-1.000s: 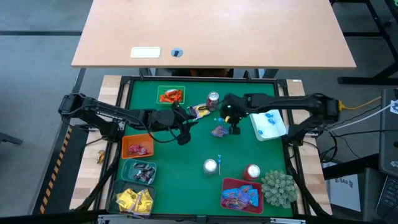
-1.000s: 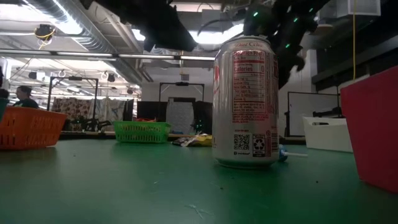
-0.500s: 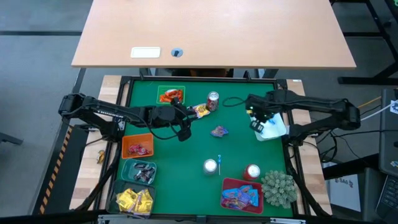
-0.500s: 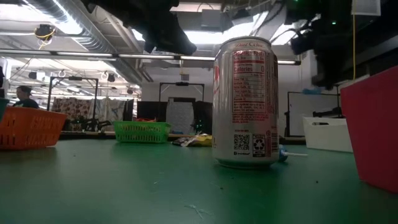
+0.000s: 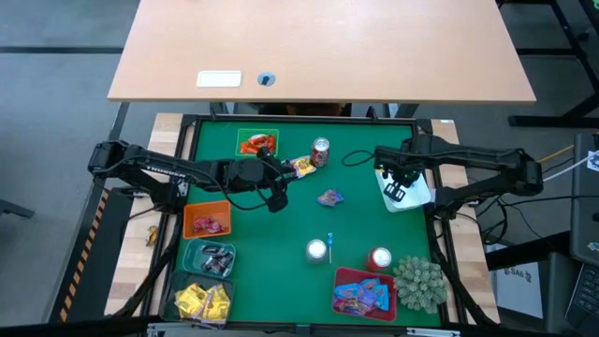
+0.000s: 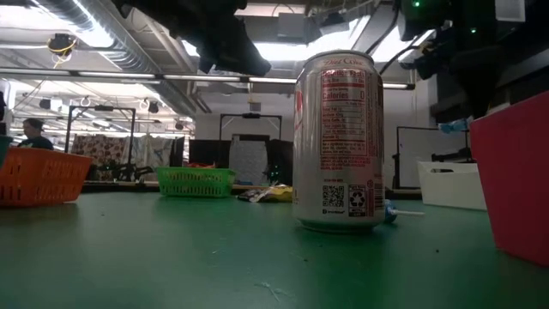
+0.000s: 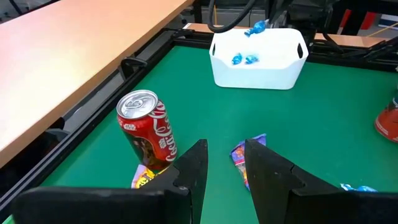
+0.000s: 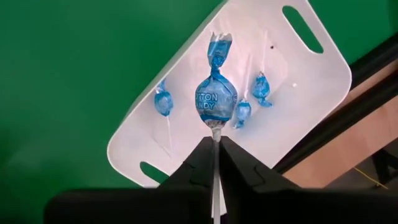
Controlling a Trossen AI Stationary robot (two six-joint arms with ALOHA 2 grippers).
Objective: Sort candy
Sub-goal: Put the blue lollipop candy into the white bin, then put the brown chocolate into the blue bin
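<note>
Green felt covered the table (image 5: 281,234). At right centre of the high view we found the right gripper (image 8: 214,155) over the white bin (image 8: 298,81), fingers pinched on a blue lollipop's (image 8: 216,99) stick. Left gripper (image 7: 225,163), centre-left, stood narrowly parted, holding nothing, above a yellow-wrapped candy (image 7: 244,155) beside a red can (image 7: 146,127).

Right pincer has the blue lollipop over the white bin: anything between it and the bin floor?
Nothing visible. The right pincer holds the blue lollipop by its stick directly above the open white bin, where three blue lollipops already lie.
</note>
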